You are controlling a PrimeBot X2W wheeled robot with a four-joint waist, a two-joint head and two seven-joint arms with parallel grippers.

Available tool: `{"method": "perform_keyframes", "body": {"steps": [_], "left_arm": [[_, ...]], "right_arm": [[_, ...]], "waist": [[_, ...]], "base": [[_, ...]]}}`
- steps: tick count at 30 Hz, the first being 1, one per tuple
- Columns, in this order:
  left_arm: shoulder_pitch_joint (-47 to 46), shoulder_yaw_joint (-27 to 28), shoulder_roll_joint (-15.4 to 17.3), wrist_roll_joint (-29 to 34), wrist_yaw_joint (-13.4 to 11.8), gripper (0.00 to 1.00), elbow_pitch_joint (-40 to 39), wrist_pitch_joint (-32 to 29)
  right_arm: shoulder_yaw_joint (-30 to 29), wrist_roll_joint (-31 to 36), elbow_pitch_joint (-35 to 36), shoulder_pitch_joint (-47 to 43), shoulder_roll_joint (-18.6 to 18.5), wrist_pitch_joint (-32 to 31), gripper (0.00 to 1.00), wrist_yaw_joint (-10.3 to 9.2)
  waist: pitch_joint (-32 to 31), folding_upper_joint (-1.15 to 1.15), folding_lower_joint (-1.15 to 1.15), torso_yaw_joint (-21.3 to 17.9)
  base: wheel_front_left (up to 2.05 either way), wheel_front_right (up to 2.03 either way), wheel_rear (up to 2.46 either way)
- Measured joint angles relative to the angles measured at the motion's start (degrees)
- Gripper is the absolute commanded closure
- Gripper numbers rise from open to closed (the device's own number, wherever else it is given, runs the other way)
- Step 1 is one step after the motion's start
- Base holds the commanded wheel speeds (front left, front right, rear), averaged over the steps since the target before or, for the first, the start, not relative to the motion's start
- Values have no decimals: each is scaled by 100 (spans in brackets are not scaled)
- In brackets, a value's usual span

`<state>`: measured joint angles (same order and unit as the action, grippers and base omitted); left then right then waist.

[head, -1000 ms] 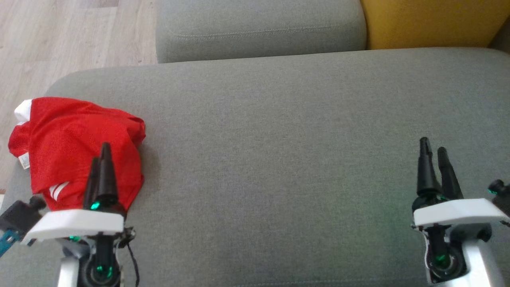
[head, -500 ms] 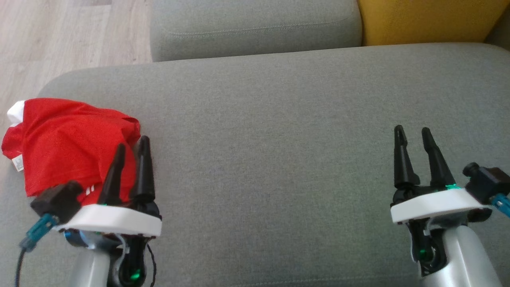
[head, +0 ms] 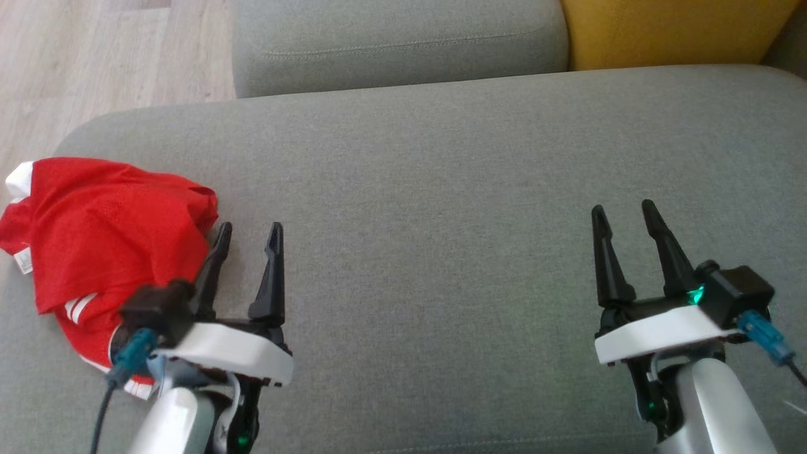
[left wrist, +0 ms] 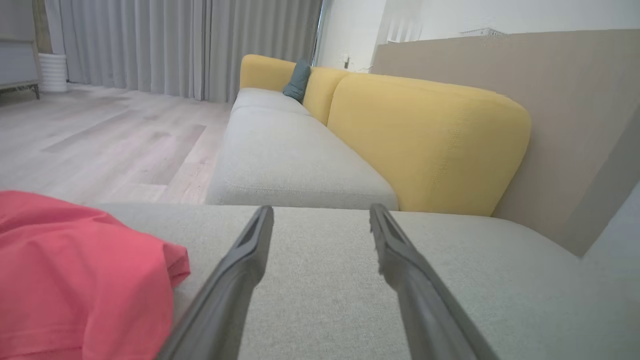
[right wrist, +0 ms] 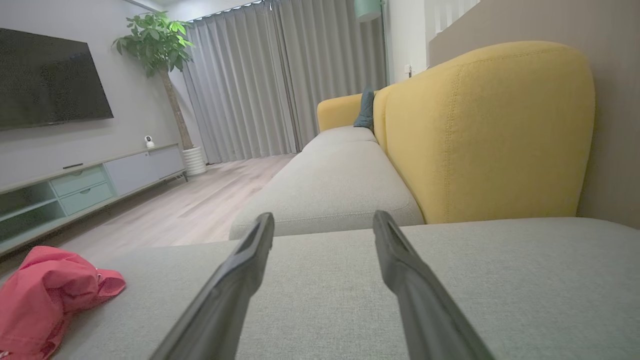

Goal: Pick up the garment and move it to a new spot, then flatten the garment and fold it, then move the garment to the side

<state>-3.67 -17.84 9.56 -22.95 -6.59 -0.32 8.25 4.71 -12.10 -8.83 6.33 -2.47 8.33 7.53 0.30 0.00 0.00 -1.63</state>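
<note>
Red garment (head: 107,233) lay crumpled at far L end of grey sofa seat (head: 441,189), hard by seat's L edge. Long axis ran roughly near-to-far, slanted a bit. White-trimmed corner pointed away toward wood floor (head: 94,57); white-striped end pointed back toward robot. Small white tag (head: 24,261) on its L side.

L claw (head: 249,228) released, fingers spread w/ nothing between, hovering just R of garment. Its L finger sat next to red edge; contact not clear. R claw (head: 621,208) also released & empty, well apart over seat's R part.

Head view gave stripes, tag, most of outline. L wrist view gave garment as a plain red fold, low L of the fingers. R wrist view gave it small at far L, plus TV (right wrist: 50,85), plant (right wrist: 155,40), curtains (right wrist: 280,80).
</note>
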Motion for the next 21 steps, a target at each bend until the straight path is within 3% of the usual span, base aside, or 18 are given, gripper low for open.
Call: {"method": "perform_keyframes", "body": {"steps": [8, 12, 16, 21], "left_arm": [[-142, -580, 326, 589, -390, 0, -21, 155], [-142, -938, 449, 876, -705, 0, -21, 240], [-142, -967, 442, 846, -888, 0, -87, 297], [-118, -853, 337, 728, -905, 0, -204, 367]], "right_arm": [[47, 598, -9, -22, -1, 129, 0, 0], [97, 858, -4, -109, -1, 187, 0, 0], [93, 308, -3, -215, -1, 289, 0, 0], [58, -265, -3, -230, -4, 364, 0, 0]], "waist": [[-22, 0, 0, -36], [-34, 0, 0, -43], [-39, 0, 0, -26], [-43, 0, 0, 0]], "base": [[0, 0, 0], [0, 0, 0], [0, 0, 0], [0, 0, 0]]}}
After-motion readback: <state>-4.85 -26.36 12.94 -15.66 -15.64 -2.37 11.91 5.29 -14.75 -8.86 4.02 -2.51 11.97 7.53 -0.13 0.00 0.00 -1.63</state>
